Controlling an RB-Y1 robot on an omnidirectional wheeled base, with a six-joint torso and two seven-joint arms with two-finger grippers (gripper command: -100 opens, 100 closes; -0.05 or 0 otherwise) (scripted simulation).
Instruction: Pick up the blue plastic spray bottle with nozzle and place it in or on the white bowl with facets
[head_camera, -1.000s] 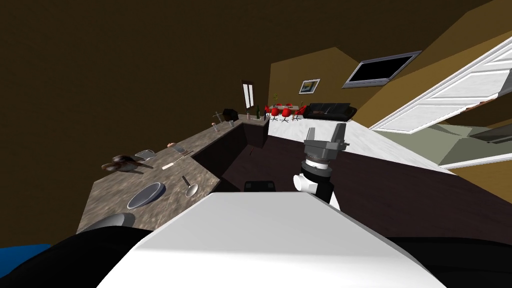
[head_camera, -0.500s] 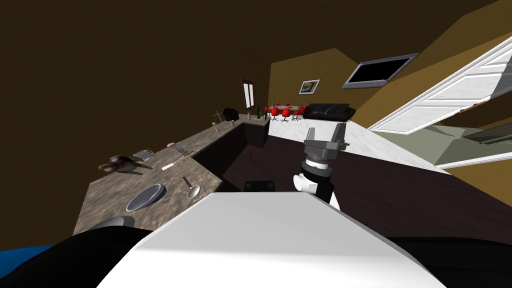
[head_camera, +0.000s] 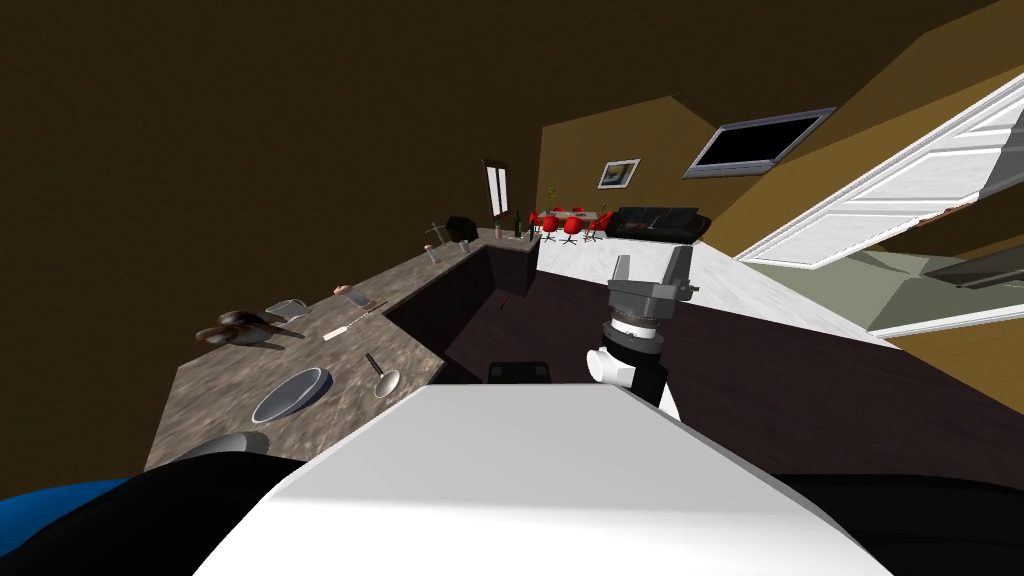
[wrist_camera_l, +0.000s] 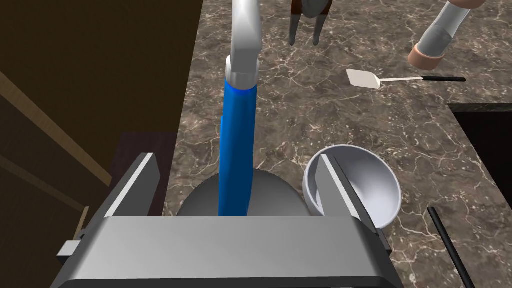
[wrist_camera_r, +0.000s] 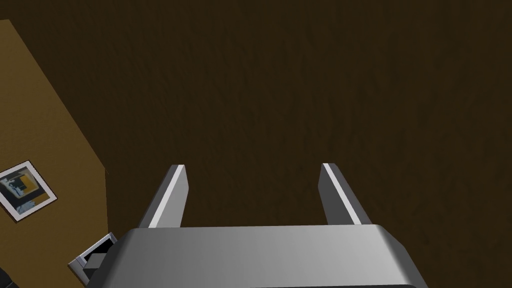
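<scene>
Over the marbled brown bench (wrist_camera_l: 310, 115), the left end effector (wrist_camera_l: 239, 185) points down, fingers spread, released. Between them, untouched, a slim blue bottle (wrist_camera_l: 238, 145) with grey nozzle (wrist_camera_l: 243, 55) stands on a grey dome (wrist_camera_l: 275, 197), beside a smooth round bowl (wrist_camera_l: 370, 185). The right end effector (wrist_camera_r: 252, 192) is raised, fingers apart.

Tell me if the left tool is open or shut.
Open: the left tool has its fingers wide apart, gaps either side of the blue spray bottle.

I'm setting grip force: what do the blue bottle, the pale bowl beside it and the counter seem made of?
The blue bottle: smooth, even colour, soft sheen; likely plastic. The pale bowl: plain pale grey, smooth, matte; ceramic or plastic, cannot tell. The counter: brown with pale veins, looks like polished stone.
</scene>
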